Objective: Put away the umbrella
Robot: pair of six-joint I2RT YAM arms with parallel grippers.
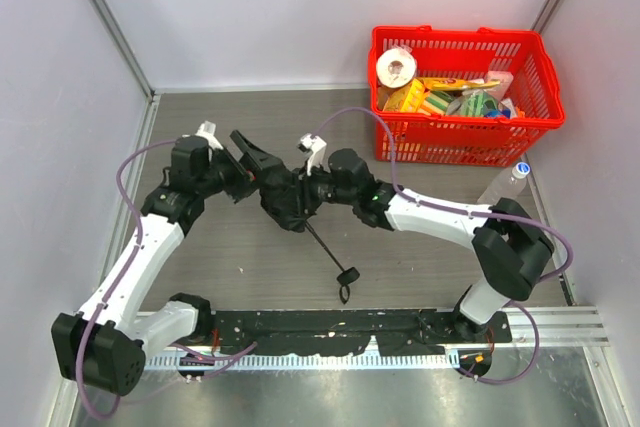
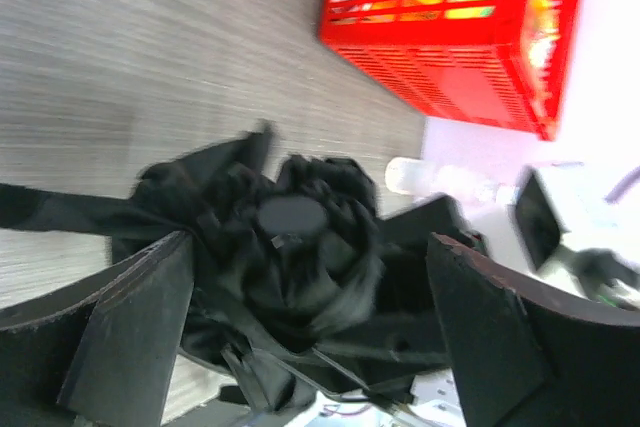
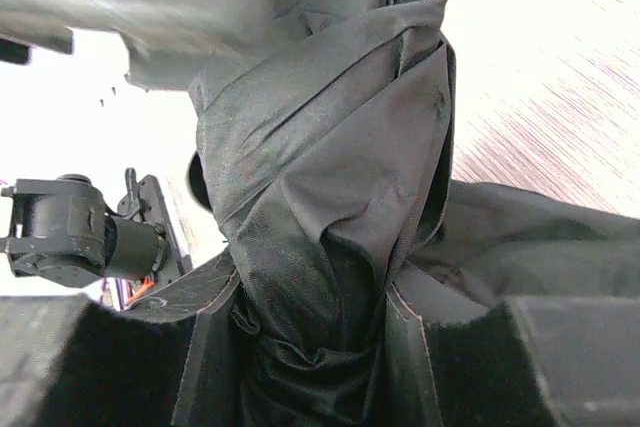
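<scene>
The umbrella (image 1: 283,197) is held up above mid-table between the two arms. Its black cloth is bunched up, and its thin shaft (image 1: 322,245) runs toward the near edge to the small handle (image 1: 348,273) and loop (image 1: 343,294). The right gripper (image 3: 315,347) is clamped on the bunched cloth, a pad pressing in from either side. The left gripper (image 2: 305,267) stands wide and grasps nothing, its fingers (image 2: 130,327) spread either side of the cloth's tip.

The step looks like a change of grip on the bundle, with the shaft not yet pushed in. To do it well, the right arm should probably hold firm and level, since the soft cloth may slip or unfurl. The left would best close on something stiff near the centre, not on loose folds. The drawn-out shaft could drag on the table.

The table (image 1: 250,257) is matte grey wood-grain. Pale walls (image 1: 300,7) close it on three sides. A red basket (image 1: 450,142) crammed with packets fills the far right corner, well apart from the umbrella. A clear bottle (image 1: 505,185) lies just beside the basket.
</scene>
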